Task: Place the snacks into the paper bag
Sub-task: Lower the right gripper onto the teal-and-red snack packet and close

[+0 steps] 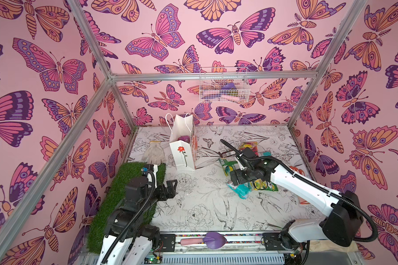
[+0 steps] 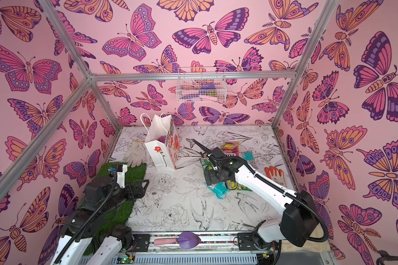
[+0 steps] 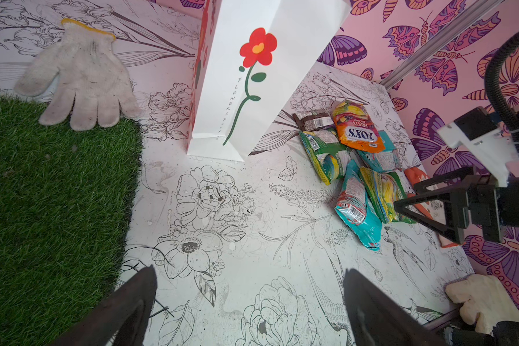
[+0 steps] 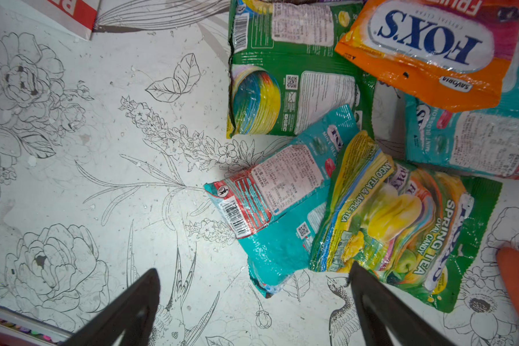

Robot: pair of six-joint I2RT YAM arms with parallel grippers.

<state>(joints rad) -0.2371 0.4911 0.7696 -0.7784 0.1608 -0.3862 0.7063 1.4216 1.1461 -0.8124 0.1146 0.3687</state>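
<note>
Several snacks (image 3: 351,167) piled just under spread right claw (image 4: 252,268), paper bag (image 1: 182,156) apart

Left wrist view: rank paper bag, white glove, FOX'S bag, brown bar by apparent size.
1. paper bag, even though the frame edge crops it
2. white glove
3. FOX'S bag
4. brown bar

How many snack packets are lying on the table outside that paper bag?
6, clustered right of the paper bag: dark brown bar, green packet, orange FOX'S bag, teal packet partly under it, second teal packet at the cluster's near end, yellow-green bag overlapping that. More may hide underneath.
</note>
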